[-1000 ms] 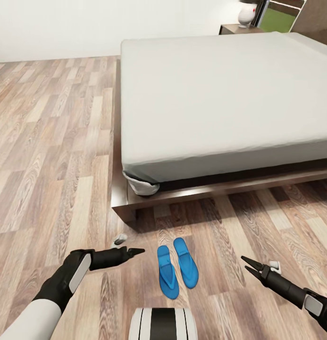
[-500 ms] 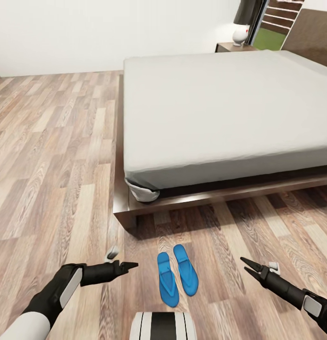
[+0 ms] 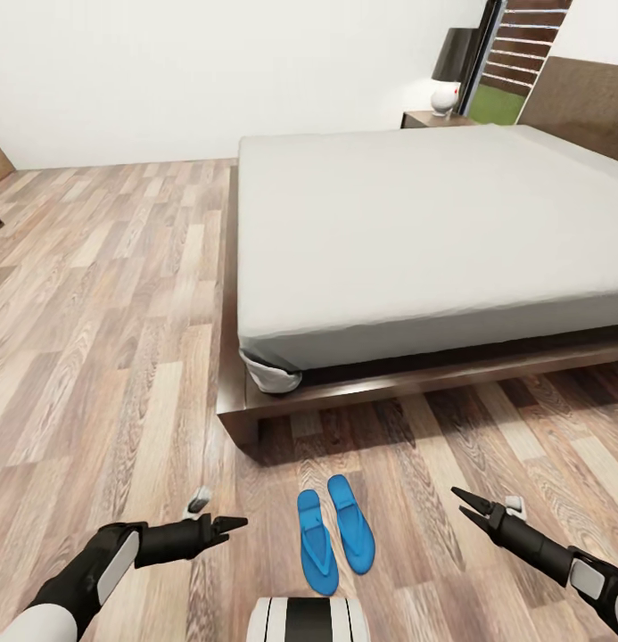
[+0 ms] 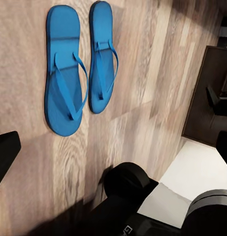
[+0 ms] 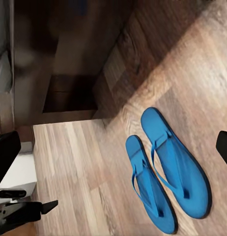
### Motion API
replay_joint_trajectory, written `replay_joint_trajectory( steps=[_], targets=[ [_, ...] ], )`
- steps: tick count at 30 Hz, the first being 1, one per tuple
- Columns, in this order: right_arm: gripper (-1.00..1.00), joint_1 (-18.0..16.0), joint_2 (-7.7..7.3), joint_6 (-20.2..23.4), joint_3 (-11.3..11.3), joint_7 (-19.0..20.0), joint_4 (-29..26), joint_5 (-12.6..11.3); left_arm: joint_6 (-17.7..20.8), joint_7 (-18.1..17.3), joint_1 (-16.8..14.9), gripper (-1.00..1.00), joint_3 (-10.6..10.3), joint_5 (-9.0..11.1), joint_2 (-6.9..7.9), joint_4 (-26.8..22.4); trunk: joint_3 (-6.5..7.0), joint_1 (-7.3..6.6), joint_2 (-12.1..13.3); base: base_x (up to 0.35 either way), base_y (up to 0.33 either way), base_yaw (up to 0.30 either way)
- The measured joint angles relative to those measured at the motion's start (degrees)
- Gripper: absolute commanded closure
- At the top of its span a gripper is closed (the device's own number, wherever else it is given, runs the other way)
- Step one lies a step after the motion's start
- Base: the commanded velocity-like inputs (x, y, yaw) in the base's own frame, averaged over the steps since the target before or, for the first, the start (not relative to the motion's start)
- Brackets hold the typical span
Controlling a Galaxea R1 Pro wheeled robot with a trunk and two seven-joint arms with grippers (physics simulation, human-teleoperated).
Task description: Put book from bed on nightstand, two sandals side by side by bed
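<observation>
Two blue sandals (image 3: 317,540) (image 3: 351,533) lie side by side on the wooden floor, just off the bed's (image 3: 416,232) near corner. The wrist views show the same pair (image 4: 64,78) (image 5: 175,167) flat and parallel. My left gripper (image 3: 235,522) hovers low to their left, open and empty. To their right my right gripper (image 3: 458,500) is likewise open and empty. The nightstand (image 3: 426,119) with its lamp stands beyond the bed's far side. The book is out of view; the grey mattress top is bare.
The dark bed frame (image 3: 242,415) juts out at floor level just beyond the sandals. A rumpled sheet corner (image 3: 269,374) hangs there. Open wood floor (image 3: 103,294) stretches to the left. My own base (image 3: 309,620) sits just behind the sandals.
The head camera has tilted up, bringing more of the lamp and headboard into view. My left gripper has drawn back and away from the sandals. The sandals lie as before.
</observation>
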Motion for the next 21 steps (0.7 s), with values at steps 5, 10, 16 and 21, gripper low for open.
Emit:
replay_joint_trajectory(
  steps=[5,10,16,21],
  targets=[
    [-1.0,0.15,0.18,0.02,-0.03,-0.16,0.01,-0.02,-0.45,-2.82,0.02,-1.0,0.02,-0.13,1.05,0.85,1.11,-0.13,0.07,0.0,0.0,0.0],
    [-1.0,0.32,0.24,-0.15,-0.04,-0.08,0.02,-0.03,-0.7,-4.72,0.03,-1.0,0.02,-0.29,1.78,1.28,2.22,-0.26,0.13,0.0,0.0,0.0],
    [-1.0,0.38,0.25,-0.28,-0.05,-0.37,-0.01,0.13,-0.75,-5.12,0.03,-1.0,0.03,-0.33,2.17,1.56,3.55,-0.41,0.21,0.0,0.0,0.0],
    [-1.0,0.55,0.2,-0.28,-0.03,-1.85,-0.01,0.44,-0.77,-5.3,0.03,-1.0,0.03,-0.3,3.2,2.19,4.66,-0.54,0.28,0.0,0.0,0.0]
  ],
)
